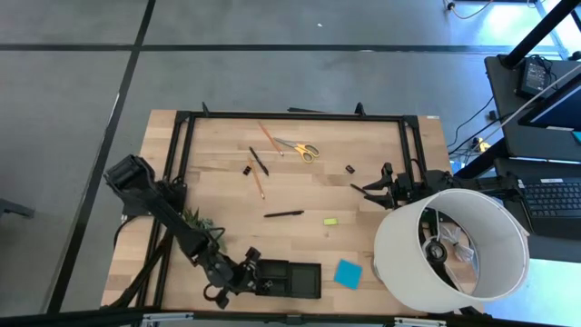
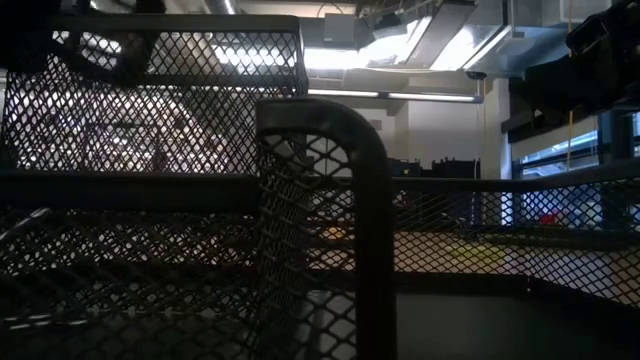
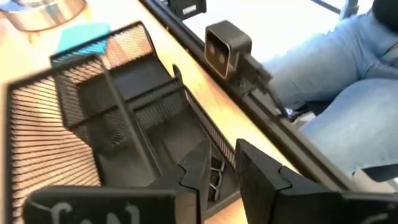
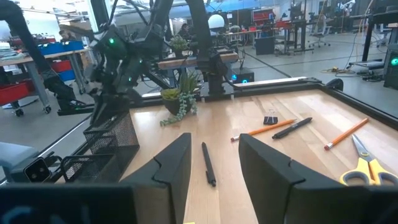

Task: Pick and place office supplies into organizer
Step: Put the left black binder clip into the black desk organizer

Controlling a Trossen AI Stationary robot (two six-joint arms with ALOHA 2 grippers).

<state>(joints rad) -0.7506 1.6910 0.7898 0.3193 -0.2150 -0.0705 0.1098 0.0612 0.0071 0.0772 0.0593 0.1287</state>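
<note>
The organizer (image 1: 289,280) is a black mesh tray at the table's near edge; its mesh (image 2: 320,230) fills the low view. My left gripper (image 1: 247,272) is open over the organizer's left end (image 3: 124,124). A small black clip (image 3: 216,176) lies in the compartment between and below its fingers. My right gripper (image 1: 359,188) hovers open over the table's right part, pointing left, with a black pen (image 4: 208,163) ahead of it. Scissors (image 1: 304,150), pencils (image 1: 268,136), a second pen (image 1: 259,161), clips (image 1: 349,168), the yellow block (image 1: 330,221) and the blue note pad (image 1: 348,273) lie flat on the table.
A large white lampshade (image 1: 449,250) stands at the table's right near corner, beside my right arm. A small green plant (image 1: 201,222) sits by my left arm. A black frame (image 1: 290,116) rims the table. A person's legs in jeans (image 3: 348,74) show beyond the near edge.
</note>
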